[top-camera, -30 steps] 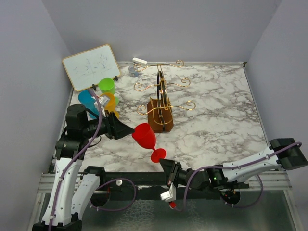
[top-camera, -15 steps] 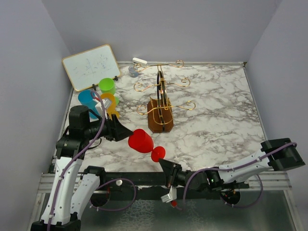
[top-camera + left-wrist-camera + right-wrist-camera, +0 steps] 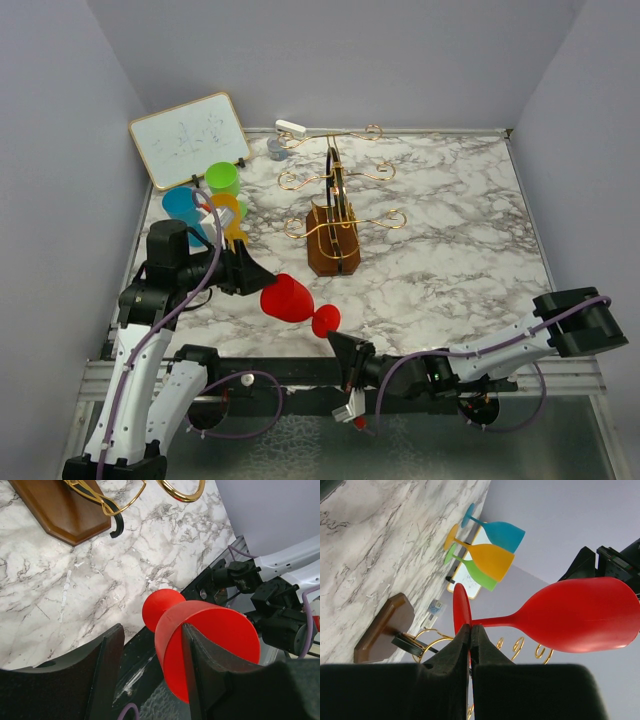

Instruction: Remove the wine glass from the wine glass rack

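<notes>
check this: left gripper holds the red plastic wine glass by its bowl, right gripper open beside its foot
Not open: the right wrist view shows the right gripper shut on the foot's rim. The left gripper does not yet hold the red plastic wine glass by its bowl.

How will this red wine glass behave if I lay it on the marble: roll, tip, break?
The red wine glass looks like opaque plastic: probably light, not brittle. Laid sideways, its round bowl would likely roll in an arc. The right claw pinches only the thin foot, so it may pivot.
</notes>
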### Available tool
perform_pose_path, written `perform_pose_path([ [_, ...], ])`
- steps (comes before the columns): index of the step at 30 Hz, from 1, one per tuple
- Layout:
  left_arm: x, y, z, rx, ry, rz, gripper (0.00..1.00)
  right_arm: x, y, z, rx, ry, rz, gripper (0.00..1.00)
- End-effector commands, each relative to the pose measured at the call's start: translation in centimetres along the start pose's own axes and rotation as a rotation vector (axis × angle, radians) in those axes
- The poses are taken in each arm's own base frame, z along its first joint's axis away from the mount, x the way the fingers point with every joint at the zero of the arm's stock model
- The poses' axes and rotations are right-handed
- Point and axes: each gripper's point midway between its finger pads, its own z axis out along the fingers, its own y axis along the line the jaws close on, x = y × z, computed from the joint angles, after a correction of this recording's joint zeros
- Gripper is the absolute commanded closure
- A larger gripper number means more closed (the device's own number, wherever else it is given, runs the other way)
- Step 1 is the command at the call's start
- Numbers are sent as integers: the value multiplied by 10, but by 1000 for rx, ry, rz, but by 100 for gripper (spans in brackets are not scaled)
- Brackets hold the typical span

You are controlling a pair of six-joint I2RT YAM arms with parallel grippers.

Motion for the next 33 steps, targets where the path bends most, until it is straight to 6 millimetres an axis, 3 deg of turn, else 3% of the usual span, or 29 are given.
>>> perform_pose_path([
  [1, 3, 4, 2, -8, 6, 21, 49, 4, -28, 2, 74, 30, 31, 99],
  [4, 6, 4, 3, -5, 11, 22, 51, 5, -31, 3, 82, 35, 45, 99],
  [7, 7, 6, 5, 0, 16, 23, 60, 4, -35, 5, 93, 35, 53, 99],
  [9, 8, 7, 6, 1, 20, 25, 79, 4, -38, 6, 97, 37, 59, 99],
  [10, 8, 8, 6, -5, 18, 26, 95, 4, -38, 7, 96, 37, 63, 99],
  [11, 8, 9, 5, -17, 18, 28, 100, 3, -37, 7, 93, 38, 64, 99],
  [14, 3, 19, 1, -100, 7, 45, 100, 3, -33, 8, 79, 42, 75, 95],
  [16, -3, 32, -6, -205, -6, 54, 100, 3, -28, 9, 57, 40, 90, 72],
  [17, -7, 40, -11, -271, -19, 60, 100, 2, -24, 9, 41, 36, 97, 66],
  [21, -18, 63, -29, -469, -56, 66, 100, -1, -11, 8, -10, 21, 128, 55],
  [29, -21, 123, -67, -878, -111, -14, 100, -2, 1, 7, -67, 20, 161, 52],
  [33, -34, 140, -83, -1018, -189, -37, 100, -2, 3, 8, -81, 31, 173, 53],
])
